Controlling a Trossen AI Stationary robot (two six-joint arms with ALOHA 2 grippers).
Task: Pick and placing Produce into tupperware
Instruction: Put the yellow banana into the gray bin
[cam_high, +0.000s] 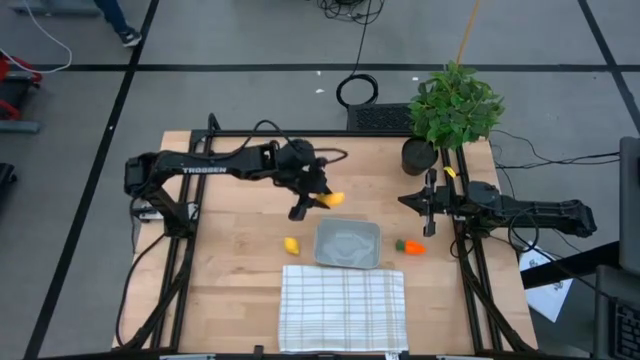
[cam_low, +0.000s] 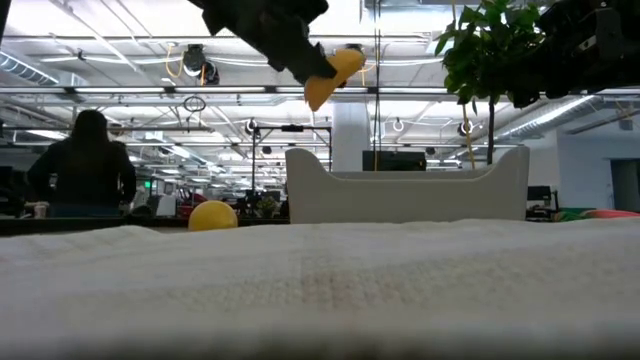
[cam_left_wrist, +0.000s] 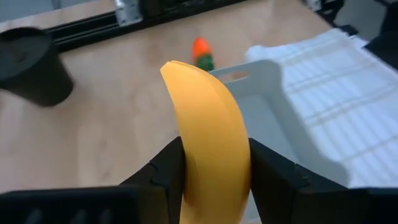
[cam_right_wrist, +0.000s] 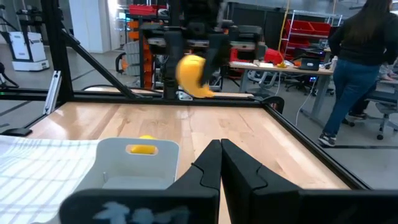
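**Inspector:** State the condition of your left tool (cam_high: 318, 198) at the time of inspection.

**Operator:** My left tool was pinching the banana (cam_high: 333, 198), one finger on each flank, the fruit standing up between them. It was held in the air above the surface (cam_high: 230, 270), near the far-left corner of the tupperware (cam_high: 347, 244) but not yet over it.

**Inspector:** And the right tool (cam_high: 428, 203)?

**Operator:** Waiting near the potted plant (cam_high: 452, 108), fingers pressed together, carrying nothing.

**Inspector:** Location of the remaining produce?

**Operator:** The lemon (cam_high: 291, 244) lay on the surface just left of the tupperware. The carrot (cam_high: 411, 246) lay just right of it, near my right tool. The tupperware appeared empty and stood at the far edge of the grid cloth (cam_high: 343, 307).

**Inspector:** Step in hand?

**Operator:** I judged it the carry of the first piece, so the task was early.

**Inspector:** Next move required?

**Operator:** In my judgement, I had to bring the banana over the tub's middle, lower it past the rim, then spread the fingers.
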